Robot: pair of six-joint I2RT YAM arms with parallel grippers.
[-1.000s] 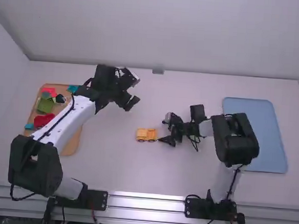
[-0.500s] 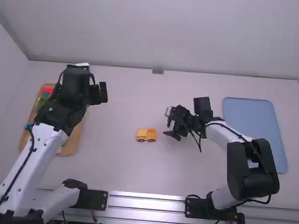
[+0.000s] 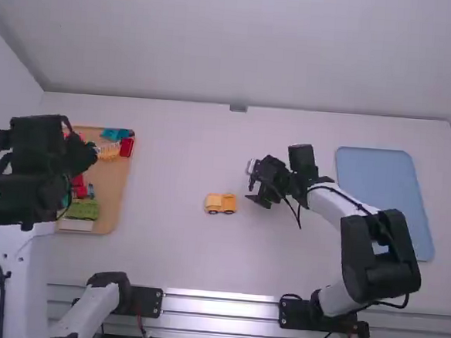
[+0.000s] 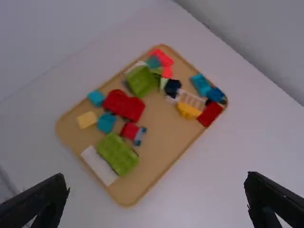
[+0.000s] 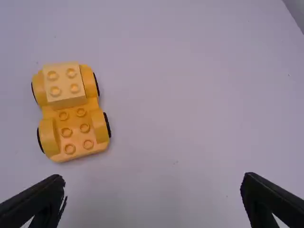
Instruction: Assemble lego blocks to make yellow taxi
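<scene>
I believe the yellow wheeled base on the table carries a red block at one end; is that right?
Not quite: the block at one end of the yellow wheeled base is light yellow, not red, as the right wrist view shows.

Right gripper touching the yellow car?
Apart. The right wrist view shows bare tabletop between the yellow car and the right gripper, its fingers open.

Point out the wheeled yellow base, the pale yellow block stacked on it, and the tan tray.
Wheeled yellow base [image 5: 74,124]: right wrist view, bare studded deck.
Pale yellow block [image 5: 64,83]: right wrist view, studded top.
Tan tray [image 4: 164,135]: left wrist view, bare floor.
</scene>
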